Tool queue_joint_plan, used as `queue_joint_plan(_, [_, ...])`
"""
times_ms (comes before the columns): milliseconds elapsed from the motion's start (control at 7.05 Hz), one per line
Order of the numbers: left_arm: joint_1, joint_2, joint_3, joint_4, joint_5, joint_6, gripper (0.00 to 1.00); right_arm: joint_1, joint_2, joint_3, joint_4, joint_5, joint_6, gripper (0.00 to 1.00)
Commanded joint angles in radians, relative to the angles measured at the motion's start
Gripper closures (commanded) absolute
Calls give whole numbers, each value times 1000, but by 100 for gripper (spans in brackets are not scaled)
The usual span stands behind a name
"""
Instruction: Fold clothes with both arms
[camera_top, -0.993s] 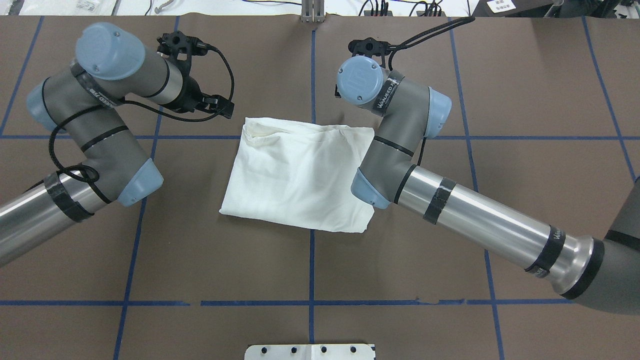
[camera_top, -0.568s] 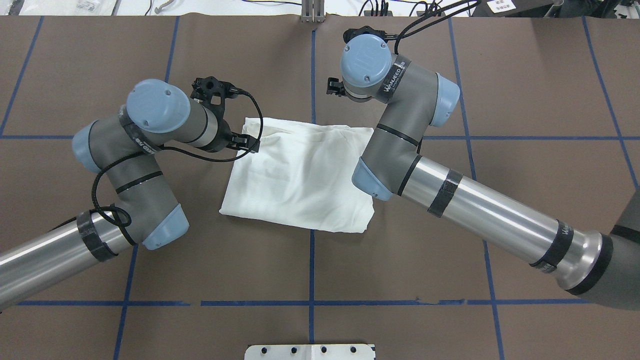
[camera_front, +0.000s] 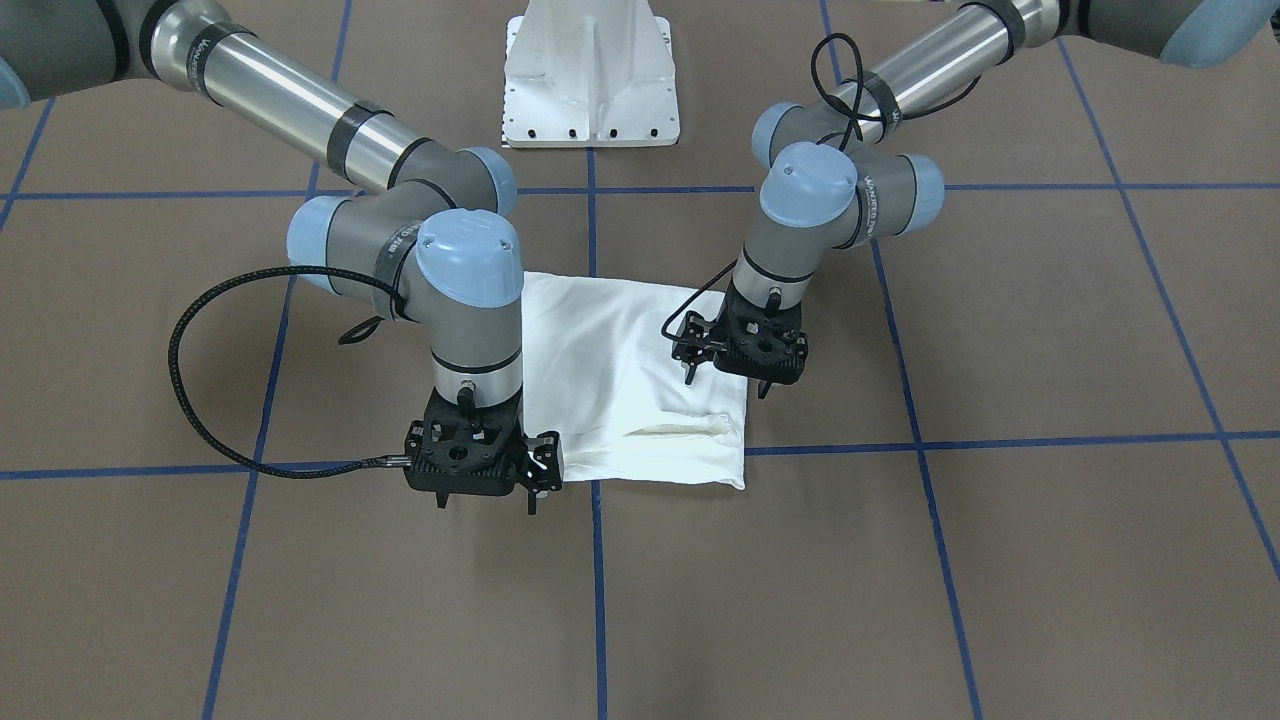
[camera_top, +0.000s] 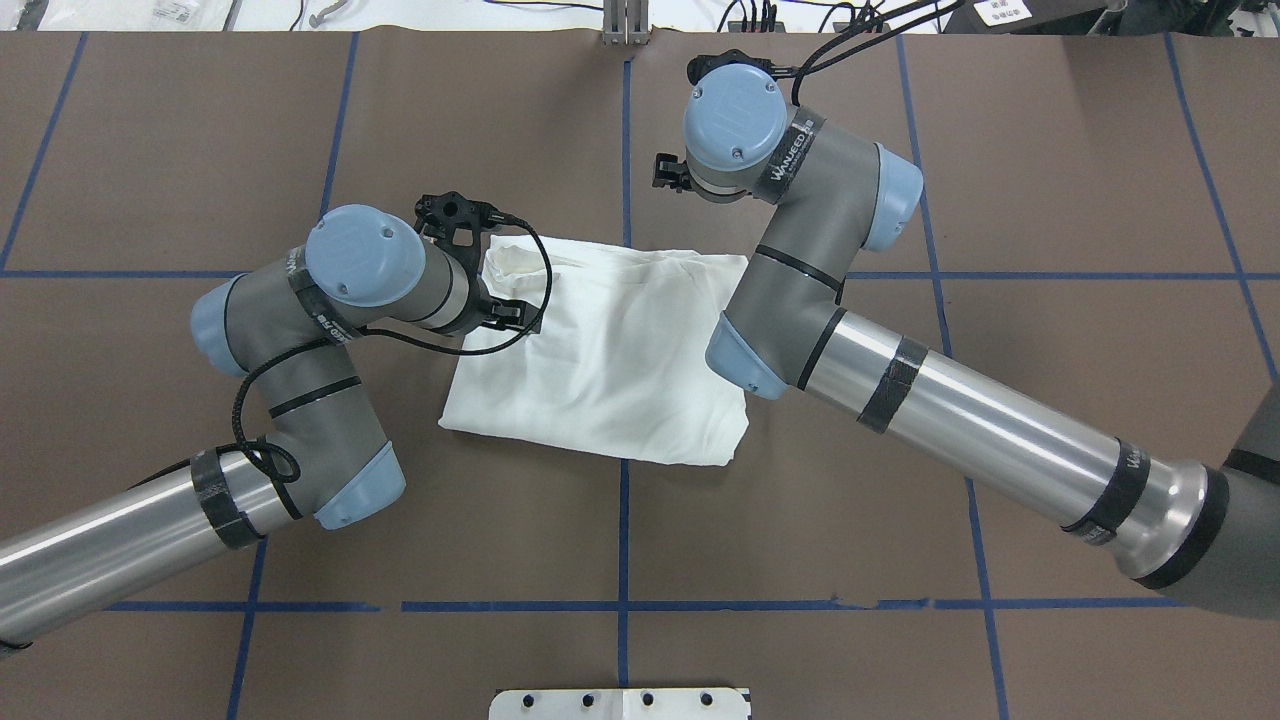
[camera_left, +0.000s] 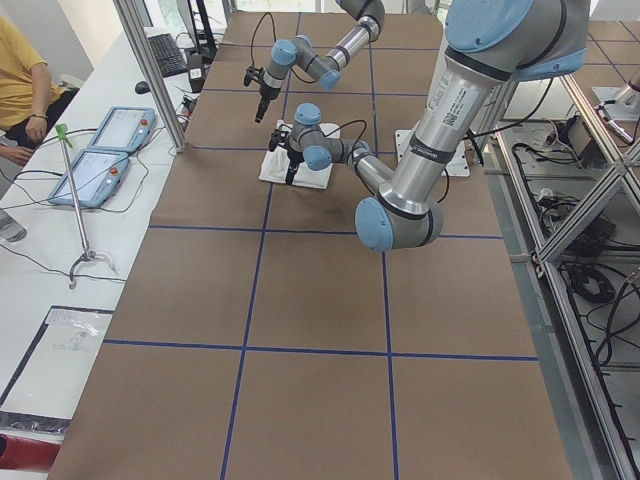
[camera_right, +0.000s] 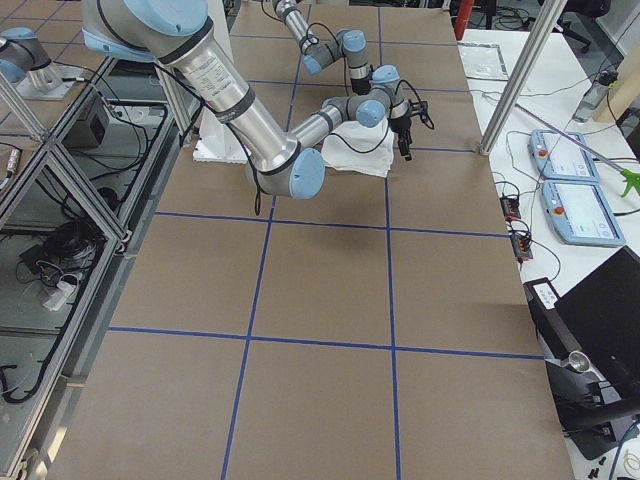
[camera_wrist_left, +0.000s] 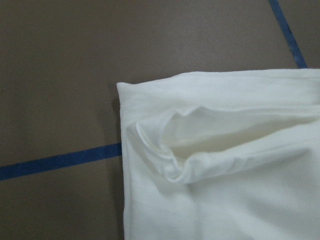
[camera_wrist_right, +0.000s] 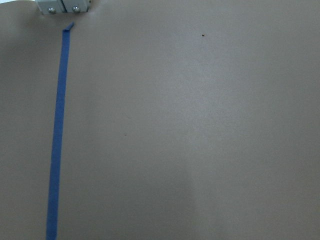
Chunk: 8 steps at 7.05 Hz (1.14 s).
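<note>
Shirt (camera_top: 600, 360): white; folded to rough rectangle; one corner puckered open

My white shirt (camera_top: 600, 360) lies folded into a rough rectangle in the middle of the table (camera_top: 800, 560), flat but for one far corner (a loose pocket of cloth puffs open there). My left end effector (camera_front: 727, 385) hangs over that corner, jaws apart; my right end effector (camera_front: 485, 503) hangs just off the other far corner, jaws apart too
</note>
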Motion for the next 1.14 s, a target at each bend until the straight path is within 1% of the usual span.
queue_joint_plan(0, [-25,-84,112,-4,57,-27,0,0,0,0,0,0,-1,0])
queue_joint_plan(142, [-72,-135,190,-12,57,-28,0,-1,-3,-1,-1,0,1,0])
queue_joint_plan(284, [-129,-199,323,-30,57,-21,0,-1,-8,-1,0,0,-1,0])
queue_joint_plan(426, [-184,-232,431,-59,60,13,0,-1,-11,-1,-1,2,-1,0])
queue_joint_plan(568, [-230,-229,447,-59,80,95,0,-1,-15,-1,0,2,-1,0])
queue_joint_plan(710, [-260,-230,435,-55,70,154,0,0,-15,0,0,11,-1,0])
queue_joint_plan(852, [-283,-224,391,-43,-14,207,0,15,-17,2,33,67,-14,0])
queue_joint_plan(993, [-306,-158,269,2,-94,252,0,52,-31,15,40,175,-25,0])
